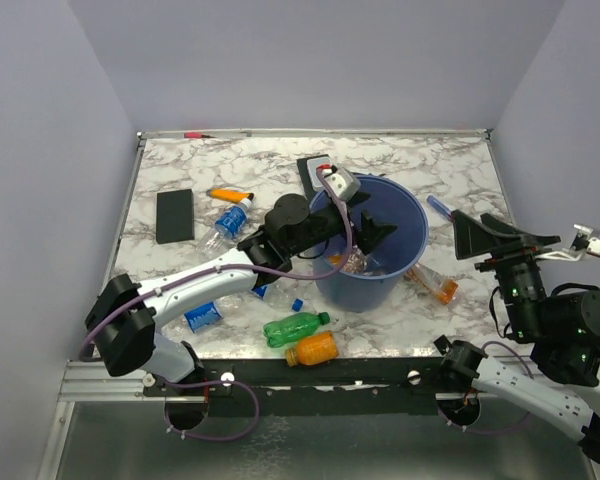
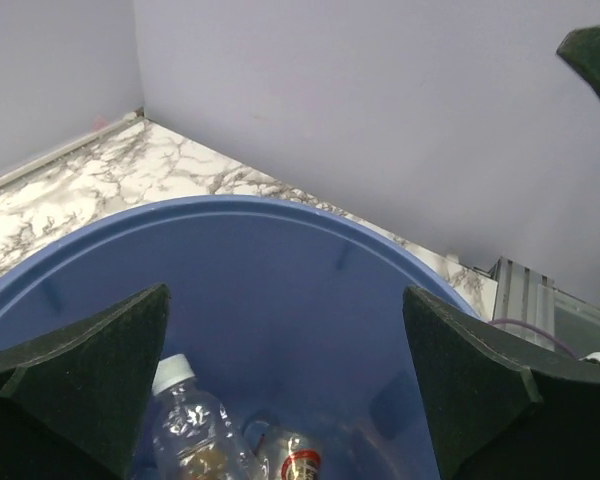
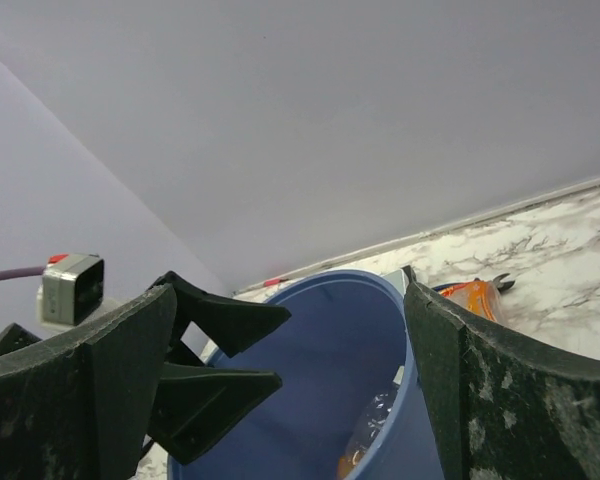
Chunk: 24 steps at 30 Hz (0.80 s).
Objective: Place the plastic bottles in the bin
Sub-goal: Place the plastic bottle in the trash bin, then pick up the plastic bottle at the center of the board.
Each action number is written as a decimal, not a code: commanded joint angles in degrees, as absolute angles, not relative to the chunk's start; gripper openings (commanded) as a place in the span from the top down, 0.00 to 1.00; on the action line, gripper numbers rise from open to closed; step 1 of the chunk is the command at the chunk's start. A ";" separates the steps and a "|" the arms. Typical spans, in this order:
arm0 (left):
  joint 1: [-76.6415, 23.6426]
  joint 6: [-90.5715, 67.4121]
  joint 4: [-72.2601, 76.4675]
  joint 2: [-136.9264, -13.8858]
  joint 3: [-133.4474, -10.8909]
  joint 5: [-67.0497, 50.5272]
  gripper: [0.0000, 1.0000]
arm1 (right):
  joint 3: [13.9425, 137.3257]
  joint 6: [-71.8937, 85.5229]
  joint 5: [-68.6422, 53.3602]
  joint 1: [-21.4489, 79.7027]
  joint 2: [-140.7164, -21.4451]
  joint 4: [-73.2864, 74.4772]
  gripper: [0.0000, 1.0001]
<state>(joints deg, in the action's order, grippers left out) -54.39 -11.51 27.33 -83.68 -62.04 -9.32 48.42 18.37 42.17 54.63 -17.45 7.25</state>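
The blue bin (image 1: 412, 232) stands mid-table. My left gripper (image 1: 376, 220) hangs open over its mouth with nothing between its fingers. In the left wrist view (image 2: 285, 400) a clear bottle with a white cap (image 2: 192, 425) and a second bottle with a red label (image 2: 298, 462) lie at the bin's bottom (image 2: 280, 300). On the table lie a green bottle (image 1: 295, 327), an orange bottle (image 1: 313, 349), three clear blue-labelled bottles (image 1: 229, 221) (image 1: 202, 316) and an orange bottle (image 1: 435, 285) right of the bin. My right gripper (image 1: 470, 237) is open and empty, right of the bin (image 3: 310, 380).
A flat black rectangle (image 1: 175, 215) and an orange marker (image 1: 230, 194) lie at the left rear. A loose blue cap (image 1: 297, 304) sits near the bin's foot. A dark object (image 1: 313, 165) lies behind the bin. Walls close the table on three sides.
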 commanded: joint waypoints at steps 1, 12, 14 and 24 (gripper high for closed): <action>-54.60 -10.30 28.78 -76.08 -59.56 -4.03 0.01 | 49.61 18.26 41.62 54.49 -19.64 9.42 0.01; -44.26 -14.33 -0.11 -64.68 -64.10 35.93 0.01 | 51.98 21.48 41.66 54.49 -24.38 18.38 0.01; -36.68 -20.37 -8.41 -66.65 -66.85 31.63 0.01 | 51.98 21.77 41.13 54.49 -23.66 19.19 0.01; -16.49 -31.89 -18.99 -74.89 -61.70 23.52 0.01 | 52.91 22.92 39.13 54.49 -21.52 24.09 0.01</action>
<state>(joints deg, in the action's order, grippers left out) -19.31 -28.73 -10.61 -71.31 -62.76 24.43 51.51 22.06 40.60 54.63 -22.50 20.03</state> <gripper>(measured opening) 0.991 0.992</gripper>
